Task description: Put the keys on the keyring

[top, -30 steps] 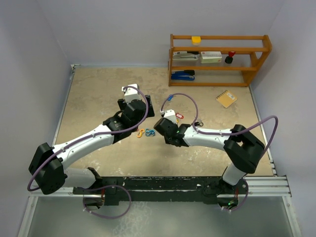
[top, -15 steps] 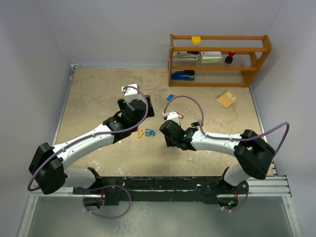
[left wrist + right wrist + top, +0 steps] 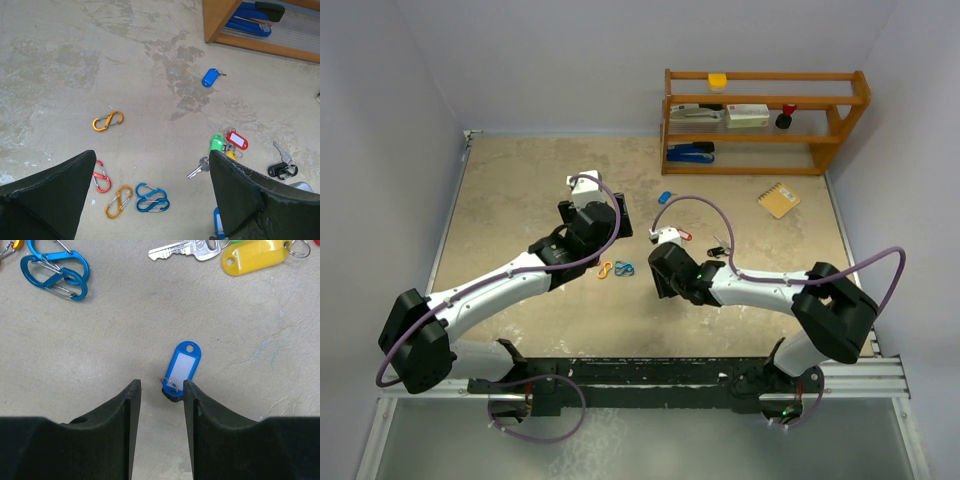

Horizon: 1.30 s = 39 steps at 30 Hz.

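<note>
Right hand open, empty, blue-tagged key on bench at its fingertips. Left hand wide open, empty. Wooden shelf holds blue stapler.

Arms, pair: left arm and right arm, white tubular links, black joint housings. One purple cable looped along each. Ends: left gripper, right gripper, matte black wedge fingers, scuffed edges.

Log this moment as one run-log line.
left end effector: open, empty | right end effector: open, blue-tagged key lying at its tips
</note>
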Available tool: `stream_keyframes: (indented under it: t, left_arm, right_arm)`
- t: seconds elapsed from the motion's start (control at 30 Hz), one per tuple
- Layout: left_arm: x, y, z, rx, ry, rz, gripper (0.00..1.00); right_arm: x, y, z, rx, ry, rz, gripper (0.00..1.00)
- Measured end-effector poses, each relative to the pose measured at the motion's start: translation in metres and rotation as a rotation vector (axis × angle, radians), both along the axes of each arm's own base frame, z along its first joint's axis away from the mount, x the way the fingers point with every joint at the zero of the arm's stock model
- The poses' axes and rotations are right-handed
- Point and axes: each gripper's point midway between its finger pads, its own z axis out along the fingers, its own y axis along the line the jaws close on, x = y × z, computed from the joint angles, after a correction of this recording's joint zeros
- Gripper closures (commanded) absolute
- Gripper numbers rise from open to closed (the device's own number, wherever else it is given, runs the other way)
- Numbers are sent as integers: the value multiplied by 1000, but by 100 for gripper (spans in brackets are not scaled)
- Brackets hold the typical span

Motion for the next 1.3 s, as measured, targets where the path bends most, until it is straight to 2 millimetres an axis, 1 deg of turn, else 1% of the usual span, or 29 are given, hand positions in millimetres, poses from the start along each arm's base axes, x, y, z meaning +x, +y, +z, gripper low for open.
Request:
stream_keyframes:
  t: [0.33,0.63,1.07,1.17,1.3]
  left_arm:
    - [0,0,0,0,0,0,8]
    - [0,0,0,0,0,0,8]
    - [0,0,-1,2,2,0,8]
    - [0,0,-1,3,3,0,8]
    - [0,0,-2,4,3,0,8]
  right_arm:
    - [9,-3,-1,25,-1,-12,63]
    - [4,-8,-10,29,28,-2,66]
    - [4,-8,-12,39,35,-2,76]
    - [5,-9,-12,40,35,-5,80]
    - [5,-10,-12,40,35,-7,91]
